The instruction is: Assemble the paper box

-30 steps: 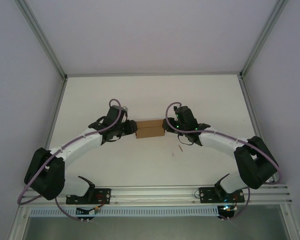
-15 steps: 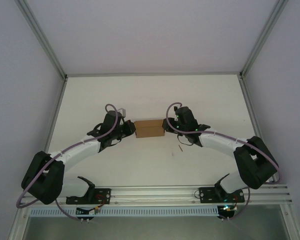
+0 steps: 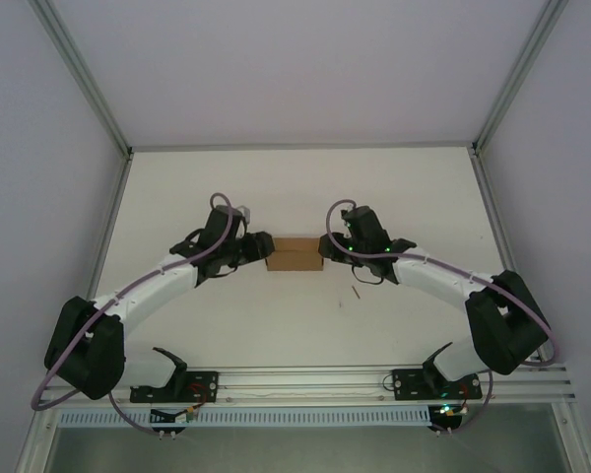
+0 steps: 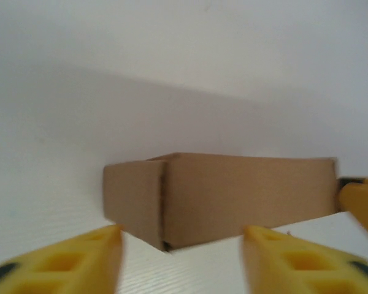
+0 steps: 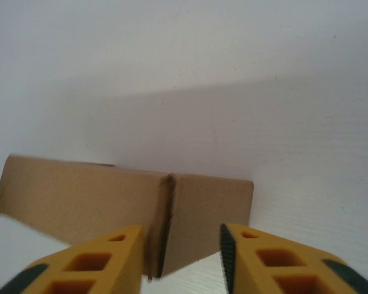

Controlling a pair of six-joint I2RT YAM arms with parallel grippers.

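The paper box [image 3: 295, 253] is a small brown cardboard box, folded up and lying on the white table between both arms. My left gripper [image 3: 261, 248] stands at its left end. In the left wrist view that gripper [image 4: 181, 237] is open, with its yellow fingers [image 4: 67, 260] spread wide just short of the paper box [image 4: 233, 193]. My right gripper [image 3: 325, 246] is at the right end. In the right wrist view it [image 5: 181, 236] is open, and a corner of the paper box [image 5: 202, 214] lies between its fingertips without being clamped.
Two small dark slivers [image 3: 356, 292] lie on the table in front of the right forearm. Aluminium posts and pale walls close in the table on three sides. A metal rail [image 3: 305, 374] with the arm bases runs along the near edge.
The left wrist swung out a little and came back to the box's left end. The box sits in about the same place and looks much the same on top. The right gripper barely moved.
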